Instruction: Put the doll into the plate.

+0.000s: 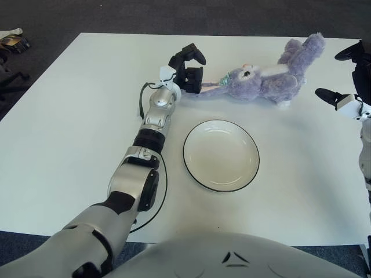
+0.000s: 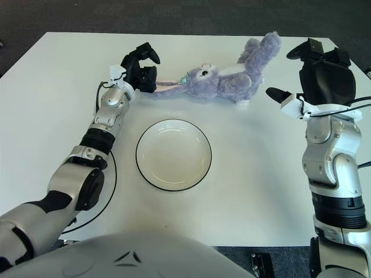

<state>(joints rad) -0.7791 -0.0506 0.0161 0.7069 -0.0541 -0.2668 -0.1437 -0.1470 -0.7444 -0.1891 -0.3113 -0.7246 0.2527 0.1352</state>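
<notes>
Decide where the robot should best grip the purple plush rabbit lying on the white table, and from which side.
Probably the long ears: the purple plush rabbit lies on its side with its ears stretched flat towards the robot's left, thin enough to pinch. The left hand, already at their tip, should come from that side; the right hand shows beyond its feet.
</notes>
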